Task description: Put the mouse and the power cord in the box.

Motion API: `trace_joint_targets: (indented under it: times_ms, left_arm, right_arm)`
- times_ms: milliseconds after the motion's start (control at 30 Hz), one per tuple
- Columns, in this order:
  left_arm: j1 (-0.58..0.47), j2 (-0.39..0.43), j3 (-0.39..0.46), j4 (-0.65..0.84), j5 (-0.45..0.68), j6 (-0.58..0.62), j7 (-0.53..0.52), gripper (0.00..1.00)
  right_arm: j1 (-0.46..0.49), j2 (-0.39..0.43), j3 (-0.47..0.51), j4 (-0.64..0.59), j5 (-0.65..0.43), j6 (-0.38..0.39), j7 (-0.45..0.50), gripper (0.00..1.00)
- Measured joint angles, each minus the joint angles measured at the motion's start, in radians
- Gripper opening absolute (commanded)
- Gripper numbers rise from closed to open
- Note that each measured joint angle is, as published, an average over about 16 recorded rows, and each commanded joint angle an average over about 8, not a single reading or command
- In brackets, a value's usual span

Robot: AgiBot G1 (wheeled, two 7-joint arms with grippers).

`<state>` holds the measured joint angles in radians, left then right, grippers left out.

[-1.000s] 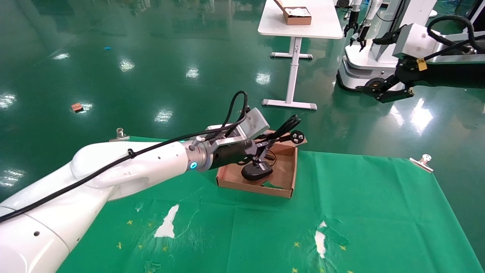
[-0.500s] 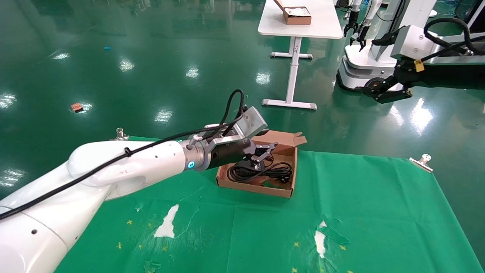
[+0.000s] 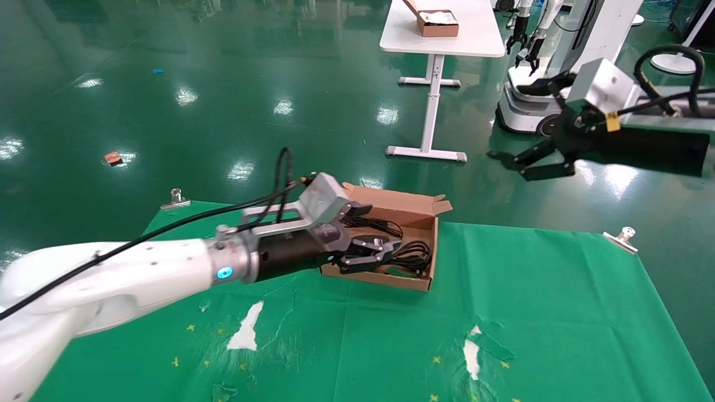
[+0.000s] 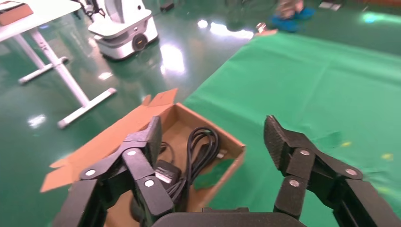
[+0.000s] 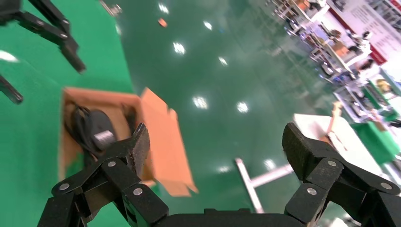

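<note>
The brown box (image 3: 399, 202) stands open on the green cloth at the table's far side. The coiled black power cord (image 3: 416, 255) lies inside it. The black mouse (image 4: 165, 172) with its pale label lies beside the cord (image 4: 201, 146), inside the box (image 4: 231, 168). In the head view my left gripper partly hides the mouse. My left gripper (image 3: 385, 250) hangs open and empty over the box's near left corner. Far right, beyond the table, my right gripper (image 3: 508, 166) hangs open and empty in the air. Its wrist view shows the box (image 5: 163, 137) and mouse (image 5: 99, 130) below.
The green cloth (image 3: 503, 312) has torn white patches near its front and is held by metal clips (image 3: 623, 237) at its far corners. Across the floor are a white table (image 3: 441, 39) with a smaller brown box (image 3: 438, 22) and another robot (image 3: 530, 100).
A second ago my left gripper held the power cord above the box. The cord now lies in the box, and that gripper has opened and drawn back left. My right gripper has moved left and lower.
</note>
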<state>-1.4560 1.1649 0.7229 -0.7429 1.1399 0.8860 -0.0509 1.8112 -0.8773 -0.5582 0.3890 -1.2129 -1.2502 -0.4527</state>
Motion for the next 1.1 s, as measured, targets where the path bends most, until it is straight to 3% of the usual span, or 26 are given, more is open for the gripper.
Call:
trace_joint_targets:
  times_ms: [1100]
  left_arm:
    - [0.291,-0.423,-0.338,-0.413,-0.313,0.466,-0.104,1.00]
  right_arm:
    - [-0.549,0.198,0.208,0.668,0.360,-0.183,0.477,1.00]
